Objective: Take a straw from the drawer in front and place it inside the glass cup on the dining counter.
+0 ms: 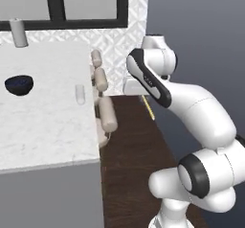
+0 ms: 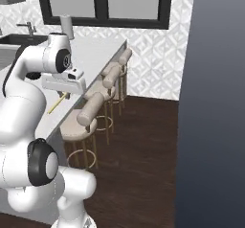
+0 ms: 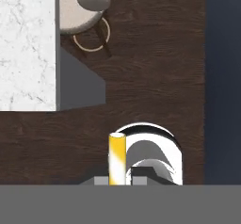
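The gripper [image 3: 123,178] is clamped on the straw [image 3: 116,158], which points down over dark wood floor [image 3: 155,77] in the hand view, beside the dining counter [image 3: 26,44] corner and a stool [image 3: 87,11]. The right base view shows the straw [image 2: 57,103] slanting below the hand. The left base view shows the glass cup [image 1: 80,94] and a dark bowl [image 1: 19,85] on the dining counter [image 1: 48,126].

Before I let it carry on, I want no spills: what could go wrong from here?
The straw hangs from the shut gripper over the dark floor; a slip drops it there. The glass cup is narrow and stands apart on the dining counter; a tilted straw could miss it or tip it. The stools crowd the counter edge.
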